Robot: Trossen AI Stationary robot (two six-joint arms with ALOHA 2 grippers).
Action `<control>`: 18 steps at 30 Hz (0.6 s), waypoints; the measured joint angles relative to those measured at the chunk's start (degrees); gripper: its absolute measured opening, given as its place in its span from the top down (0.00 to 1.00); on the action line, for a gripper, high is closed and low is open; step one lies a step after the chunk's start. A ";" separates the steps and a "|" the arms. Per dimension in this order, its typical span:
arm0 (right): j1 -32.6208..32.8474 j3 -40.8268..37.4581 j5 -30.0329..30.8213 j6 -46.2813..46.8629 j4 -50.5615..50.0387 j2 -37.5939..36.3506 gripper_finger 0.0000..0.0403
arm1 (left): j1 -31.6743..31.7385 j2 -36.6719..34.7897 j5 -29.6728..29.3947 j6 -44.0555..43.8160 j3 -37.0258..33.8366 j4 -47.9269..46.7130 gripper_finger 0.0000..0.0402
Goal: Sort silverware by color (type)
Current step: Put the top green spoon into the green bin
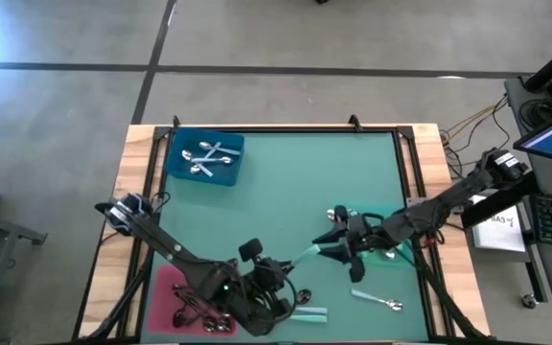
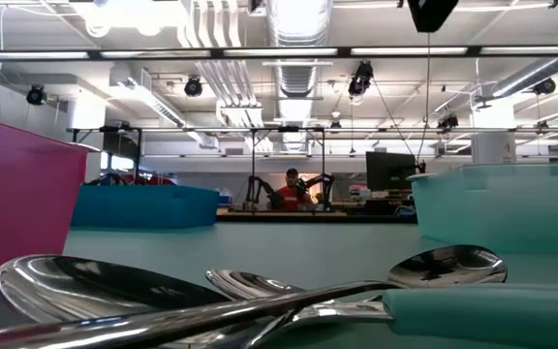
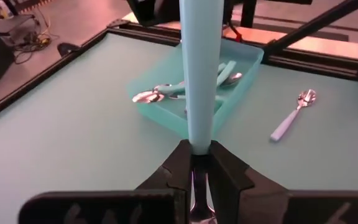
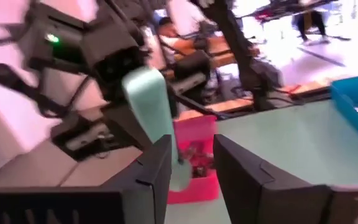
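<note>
A mint-handled spoon (image 3: 199,74) hangs mid-desk, the left claw (image 3: 194,163) clamped on its neck, the right claw's (image 4: 191,163) fingers apart around its handle. Mint spoons fill the green tray (image 3: 244,58); light-blue-handled ones the blue tray (image 1: 205,157).

A dark part of an arm (image 2: 432,12) hangs in at the top edge; neither gripper shows at this height. Far below it, close against the lens, lie shiny metal spoons: a broad polished spoon bowl (image 2: 85,287) well off to its left, a smaller metal bowl (image 2: 250,283) nearer the middle, and a rounded metal bowl (image 2: 450,266) almost straight beneath it. A mint-green plastic handle (image 2: 497,312) runs along the bottom under that bowl. A pale teal tray wall (image 2: 507,208) stands directly below the arm part, a blue tray (image 2: 143,206) farther left, a pink tray wall (image 2: 17,208) farthest left. A person in red (image 2: 290,192) sits in the room behind.
</note>
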 joint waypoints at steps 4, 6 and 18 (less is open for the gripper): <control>0.07 -0.70 -1.51 0.61 0.47 0.66 0.67 | 0.06 0.87 -1.92 0.00 -0.04 1.31 0.96; 0.06 -0.67 -1.40 0.61 0.36 1.42 0.64 | 0.37 0.72 -3.23 0.07 -0.04 3.01 0.96; 0.04 4.43 -1.13 -5.03 0.75 6.81 0.52 | 2.01 0.72 -6.92 0.51 -0.69 7.11 0.96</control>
